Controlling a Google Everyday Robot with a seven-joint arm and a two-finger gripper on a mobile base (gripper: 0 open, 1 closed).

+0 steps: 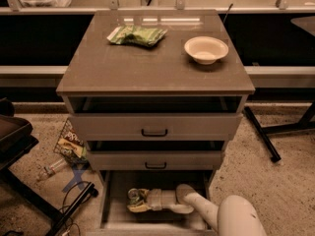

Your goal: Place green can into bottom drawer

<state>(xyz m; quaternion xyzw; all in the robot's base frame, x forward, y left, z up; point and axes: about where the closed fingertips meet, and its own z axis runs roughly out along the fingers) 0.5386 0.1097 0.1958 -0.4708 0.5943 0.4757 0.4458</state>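
Note:
The bottom drawer [114,215] is pulled open at the foot of the grey cabinet, showing its flat floor and low side walls. My gripper [136,201] reaches into it from the right, low over the floor in the drawer's left half. It is shut on the green can [133,195], which stands upright with its silver top showing. My white forearm [197,206] crosses the drawer's right half and hides part of the floor.
Two shut drawer fronts with black handles [154,132] sit above the open drawer. On the cabinet top lie a flat green snack bag [137,35] and a white bowl [206,49]. A snack packet [70,144], a bottle and cables lie on the floor at left.

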